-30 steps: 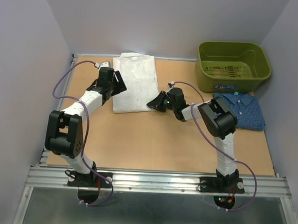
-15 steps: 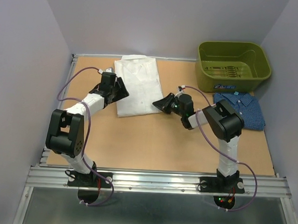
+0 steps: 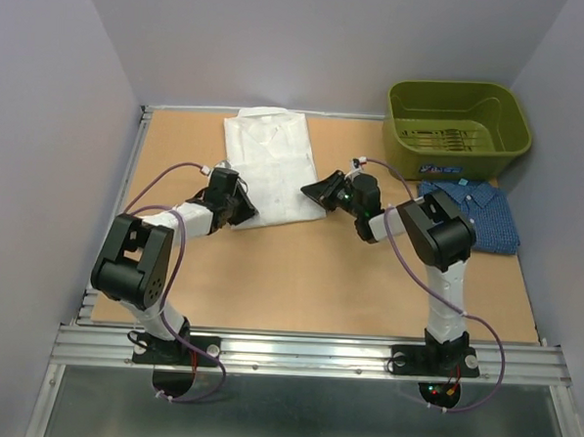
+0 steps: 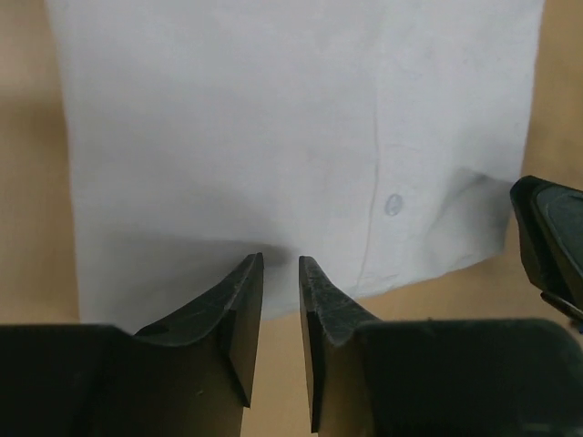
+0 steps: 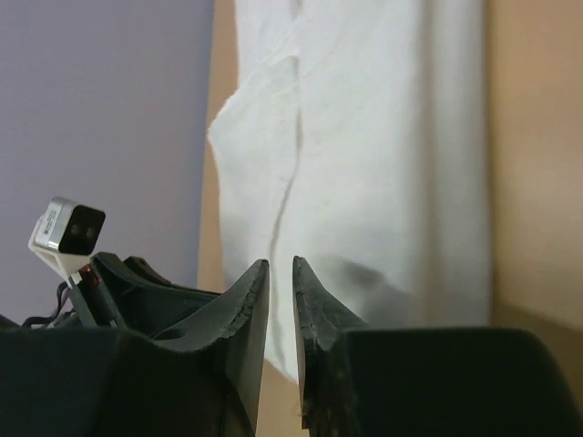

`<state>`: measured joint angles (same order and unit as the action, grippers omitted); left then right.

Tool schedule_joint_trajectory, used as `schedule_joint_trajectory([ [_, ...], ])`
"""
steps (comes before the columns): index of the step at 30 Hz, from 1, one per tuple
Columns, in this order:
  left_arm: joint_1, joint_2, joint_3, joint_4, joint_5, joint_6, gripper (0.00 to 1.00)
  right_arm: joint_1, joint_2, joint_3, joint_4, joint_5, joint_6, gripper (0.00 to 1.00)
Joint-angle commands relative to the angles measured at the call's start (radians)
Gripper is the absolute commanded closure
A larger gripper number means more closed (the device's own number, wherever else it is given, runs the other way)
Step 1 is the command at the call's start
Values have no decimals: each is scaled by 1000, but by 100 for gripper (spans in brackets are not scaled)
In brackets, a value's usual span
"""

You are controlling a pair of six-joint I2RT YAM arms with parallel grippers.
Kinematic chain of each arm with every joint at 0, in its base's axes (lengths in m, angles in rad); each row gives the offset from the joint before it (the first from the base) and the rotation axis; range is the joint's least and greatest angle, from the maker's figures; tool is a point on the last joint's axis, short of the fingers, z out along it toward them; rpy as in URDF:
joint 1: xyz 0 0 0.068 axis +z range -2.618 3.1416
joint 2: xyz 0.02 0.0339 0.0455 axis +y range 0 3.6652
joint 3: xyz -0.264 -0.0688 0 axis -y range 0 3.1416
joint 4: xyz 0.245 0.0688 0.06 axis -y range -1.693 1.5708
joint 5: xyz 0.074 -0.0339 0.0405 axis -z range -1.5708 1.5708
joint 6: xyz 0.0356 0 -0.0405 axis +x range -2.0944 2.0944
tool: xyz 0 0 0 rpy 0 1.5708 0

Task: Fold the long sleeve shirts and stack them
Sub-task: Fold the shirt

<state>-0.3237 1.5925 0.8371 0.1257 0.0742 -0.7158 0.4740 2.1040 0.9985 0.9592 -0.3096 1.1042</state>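
The white long sleeve shirt [image 3: 270, 164] lies folded flat at the back middle of the table. My left gripper [image 3: 245, 214] sits low at its near-left corner. In the left wrist view the shirt [image 4: 273, 118] fills the frame, and the left gripper [image 4: 280, 264] is open by a narrow gap with nothing in it. My right gripper [image 3: 313, 191] is at the shirt's near-right edge. In the right wrist view that gripper [image 5: 281, 266] shows only a thin slit, empty, with the shirt [image 5: 383, 164] beyond. The dark blue shirt [image 3: 473, 213] lies folded at the right.
An olive-green bin [image 3: 412, 164] stands at the back right, just behind the blue shirt. Grey walls close in the table [image 3: 299, 278] at the left, back and right. The right gripper's dark finger [image 4: 551, 228] shows at the left wrist view's right edge.
My left gripper slid toward me along the white shirt's left edge to its near corner, and its jaws narrowed. The right gripper shifted right and slightly back. The white shirt turned a little.
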Motion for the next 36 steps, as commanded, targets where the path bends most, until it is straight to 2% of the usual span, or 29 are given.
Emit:
schedule_joint_trajectory([
  [1,29,41,-61,72,1,-94,68,-29,56,-46,27,44,5,78],
  [7,35,78,-110,106,70,-137,70,-43,59,-122,32,59,-23,78],
  [12,35,-49,-132,60,70,-131,67,-66,-8,-166,23,58,-87,78],
  [14,34,-119,-95,14,27,-82,61,-66,-56,-126,-64,35,-162,77],
  [17,35,-143,-14,-35,-31,37,50,-66,-90,-74,-201,-2,-272,75],
  [18,35,-119,64,-79,-65,126,40,-66,-125,-70,-221,-5,-291,73],
  [19,34,-99,107,-80,-109,169,35,-66,-142,-70,-241,-5,-309,71],
  [21,35,-25,218,-121,-161,273,24,-66,-200,-75,-317,-16,-372,54],
  [22,35,1,252,-124,-174,298,23,-66,-223,-72,-356,-20,-394,47],
  [23,34,27,282,-124,-180,321,21,-66,-243,-67,-440,-28,-417,34],
  [25,34,101,362,-150,-166,354,21,-66,-315,-76,-511,-26,-483,21],
  [28,31,187,424,-165,-139,354,22,-66,-430,-110,-638,0,-558,14],
  [32,17,247,439,-178,-111,337,25,-66,-565,-197,-712,21,-609,13],
  [36,5,261,373,-172,-36,241,28,-66,-737,-277,-761,37,-615,13],
])
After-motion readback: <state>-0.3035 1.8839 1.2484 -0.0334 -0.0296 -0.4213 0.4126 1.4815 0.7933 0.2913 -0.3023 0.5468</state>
